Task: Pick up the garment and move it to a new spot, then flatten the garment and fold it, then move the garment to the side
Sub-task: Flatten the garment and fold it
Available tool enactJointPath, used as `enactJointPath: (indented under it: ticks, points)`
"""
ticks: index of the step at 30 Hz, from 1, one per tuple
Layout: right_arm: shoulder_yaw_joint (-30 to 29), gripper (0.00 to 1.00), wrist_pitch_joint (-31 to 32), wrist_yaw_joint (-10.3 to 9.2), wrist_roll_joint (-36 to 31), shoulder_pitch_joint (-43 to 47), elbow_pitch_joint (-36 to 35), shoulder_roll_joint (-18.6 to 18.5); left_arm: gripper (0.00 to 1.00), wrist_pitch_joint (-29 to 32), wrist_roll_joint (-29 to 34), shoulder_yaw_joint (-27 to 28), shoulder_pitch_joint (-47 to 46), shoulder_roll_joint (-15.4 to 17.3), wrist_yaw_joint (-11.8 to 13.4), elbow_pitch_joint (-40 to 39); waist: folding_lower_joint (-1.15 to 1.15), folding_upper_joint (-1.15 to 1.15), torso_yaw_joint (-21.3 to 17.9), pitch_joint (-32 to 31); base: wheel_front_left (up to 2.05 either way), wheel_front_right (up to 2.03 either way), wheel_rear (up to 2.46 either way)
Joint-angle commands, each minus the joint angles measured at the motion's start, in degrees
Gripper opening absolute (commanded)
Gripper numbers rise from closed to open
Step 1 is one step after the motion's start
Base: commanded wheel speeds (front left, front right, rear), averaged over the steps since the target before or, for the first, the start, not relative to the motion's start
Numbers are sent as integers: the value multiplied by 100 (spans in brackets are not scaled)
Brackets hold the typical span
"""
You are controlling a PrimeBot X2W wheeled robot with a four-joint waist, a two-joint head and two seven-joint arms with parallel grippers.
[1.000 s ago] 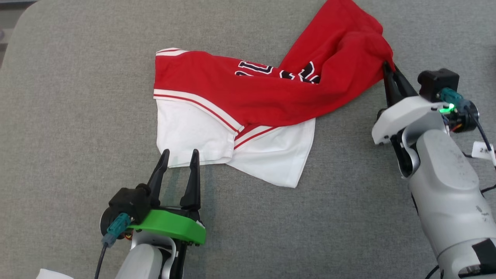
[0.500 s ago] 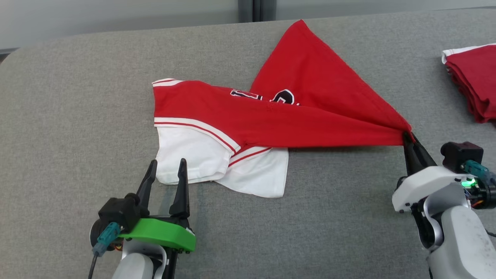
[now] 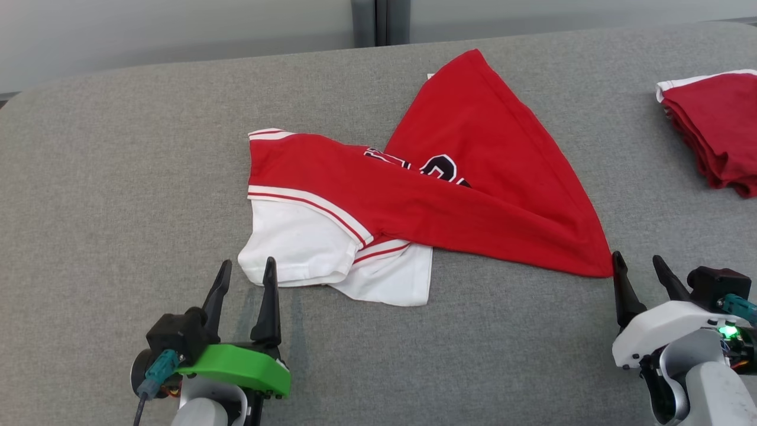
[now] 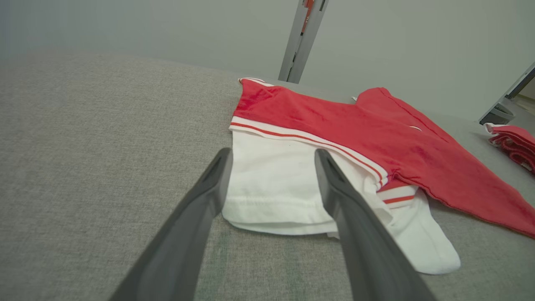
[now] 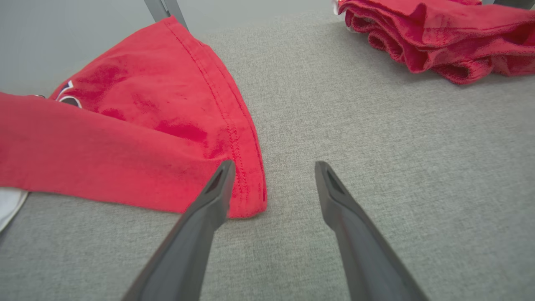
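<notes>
Obs: right gripper (image 3: 637,257) was pinched on the red corner (image 3: 594,267) of the garment (image 3: 378,201) at 1.0 s and 0.5 s ago; its fingers (image 3: 622,284) now stand apart, with the corner released onto the grey surface (image 3: 118,177) just beside them. The red panel (image 3: 508,177), taut to a point 0.5 s ago, now lies slack and flat. Framing shifted since 1.0 s ago: camera tilt, not object motion.

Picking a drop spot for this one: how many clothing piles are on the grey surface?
2. The red-and-white jersey lies rumpled in the middle; a folded red stack sits far right, partly cut off. It may hold several garments.
</notes>
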Motion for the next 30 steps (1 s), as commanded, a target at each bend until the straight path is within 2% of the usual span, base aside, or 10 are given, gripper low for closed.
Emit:
enactJointPath:
  ticks: [1,7,12,24,30]
  points:
    - [-66,100,-76,-6,-75,107,59,-21,100,0,24,27,84,15,-15,34,0,0,-19,-76,0,0,0]
    - [-232,100,-313,-6,-284,150,130,-20,100,0,34,66,203,14,-39,134,0,0,-58,-272,0,0,0]
    - [-93,100,-436,-6,-197,62,90,-20,100,0,-18,47,184,15,-59,479,0,0,-82,-324,0,0,0]
    - [277,100,-476,-6,-131,-161,-1,-20,100,11,-389,181,-938,30,-152,2032,0,0,-222,-71,0,0,0]
    - [361,100,-494,-6,-127,-259,5,-21,100,52,-505,48,-1459,144,-188,2722,0,0,-304,56,0,0,0]
